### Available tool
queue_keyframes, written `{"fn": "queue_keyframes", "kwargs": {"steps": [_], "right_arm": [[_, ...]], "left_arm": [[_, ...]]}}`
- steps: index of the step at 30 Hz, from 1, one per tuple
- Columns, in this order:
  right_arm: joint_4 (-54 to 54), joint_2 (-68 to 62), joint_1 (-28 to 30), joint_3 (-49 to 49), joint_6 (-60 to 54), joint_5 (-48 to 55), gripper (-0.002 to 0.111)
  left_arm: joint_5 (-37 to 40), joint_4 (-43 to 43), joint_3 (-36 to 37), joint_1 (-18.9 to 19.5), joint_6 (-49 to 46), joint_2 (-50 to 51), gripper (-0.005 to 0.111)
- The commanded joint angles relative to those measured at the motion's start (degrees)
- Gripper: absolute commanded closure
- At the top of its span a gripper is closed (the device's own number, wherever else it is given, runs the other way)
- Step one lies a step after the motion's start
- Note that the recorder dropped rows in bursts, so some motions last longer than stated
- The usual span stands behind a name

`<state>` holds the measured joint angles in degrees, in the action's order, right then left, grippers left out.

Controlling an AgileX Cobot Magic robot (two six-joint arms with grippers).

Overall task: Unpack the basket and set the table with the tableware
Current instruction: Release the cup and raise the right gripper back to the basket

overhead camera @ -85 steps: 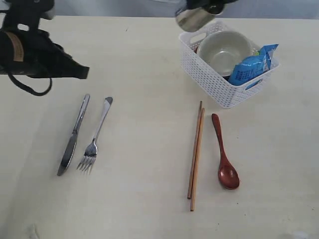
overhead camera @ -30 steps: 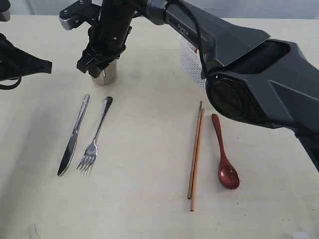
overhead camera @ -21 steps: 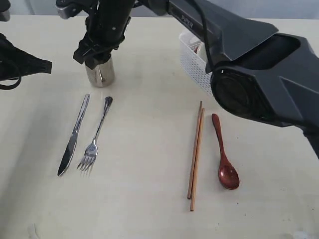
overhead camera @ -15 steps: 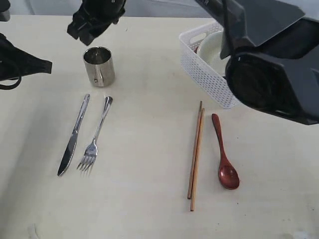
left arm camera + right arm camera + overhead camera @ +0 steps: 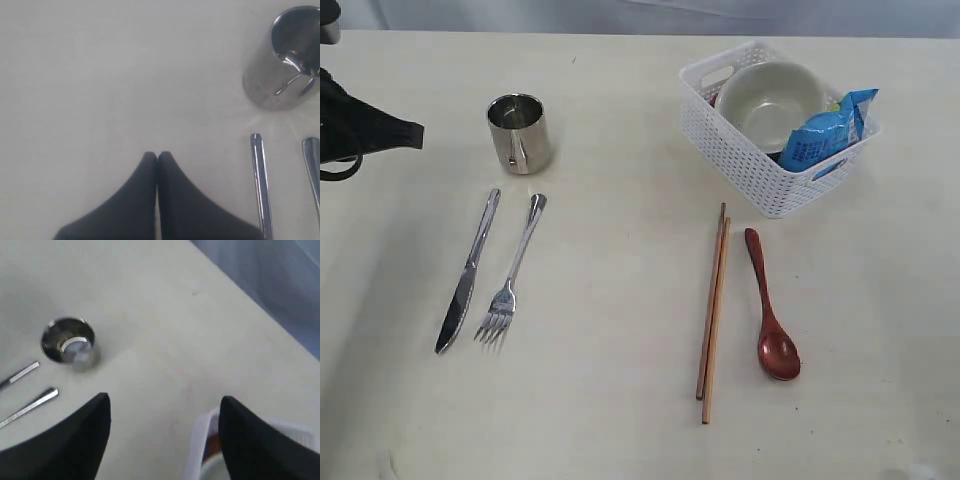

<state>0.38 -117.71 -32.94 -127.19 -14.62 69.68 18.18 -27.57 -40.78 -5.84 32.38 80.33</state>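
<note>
1. Status. Laid out on the worktop [image 5: 620, 330]: cup [image 5: 519, 133], knife [image 5: 468, 272], fork [image 5: 512, 272], chopsticks [image 5: 712, 312], spoon [image 5: 770, 310]. The bowl [image 5: 770, 100] is in the basket [image 5: 740, 160], beside a blue bag [image 5: 825, 130], which is not tableware. No plate is visible; I cannot tell whether one lies under the bowl.

2. Fingers. My right fingers [image 5: 85, 435] are partly open with nothing between them. My left fingers [image 5: 140, 200] are pressed together, tip to tip, and hold nothing.

3. Governing relation. The bowl is judged the next item. It sits at the far right of the worktop, well apart from the cup and the left arm. In the right wrist view a white corner of the basket shows just inside one right finger, so the basket lies close below and ahead of that pair. The right arm is therefore the nearer one. The bowl is round with its mouth up, so it has no long axis to align with; the rim is the likely place to grip, on the side away from the bag.

4. Arm pose. The right arm is outside the exterior view; its camera looks down at a slant from well above the worktop, with the cup off to one side. The left arm rests at the left edge of the exterior view, low, fingers pointing at bare worktop left of the cup and the knife handle, touching neither
</note>
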Motion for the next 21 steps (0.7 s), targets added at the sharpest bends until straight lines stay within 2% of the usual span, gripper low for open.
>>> {"fn": "queue_keyframes", "kwargs": {"steps": [1,4,7,10,13,21], "right_arm": [[-1.2,7.9,7.6,15.0,-2.1,0.3,0.048],[-0.8,11.1,14.6,23.4,-2.1,0.3,0.048],[1.1,11.3,21.5,29.1,-2.1,-8.4,0.048],[8.3,9.7,26.6,32.0,-4.3,-12.8,0.048],[13.5,7.1,28.2,32.3,-8.0,-13.3,0.048],[13.5,1.5,28.0,32.3,-9.2,-16.9,0.048]], "left_arm": [[-0.3,-0.2,0.4,0.2,0.2,-0.1,0.107],[-0.3,-0.1,0.4,0.2,0.4,-0.1,0.107],[-0.3,0.0,0.4,0.2,0.4,-0.1,0.107],[-0.3,0.0,0.4,0.2,0.4,-0.1,0.107],[-0.3,0.0,0.4,0.2,0.4,-0.1,0.107],[-0.7,0.0,0.4,0.2,0.4,-0.1,0.107]]}}
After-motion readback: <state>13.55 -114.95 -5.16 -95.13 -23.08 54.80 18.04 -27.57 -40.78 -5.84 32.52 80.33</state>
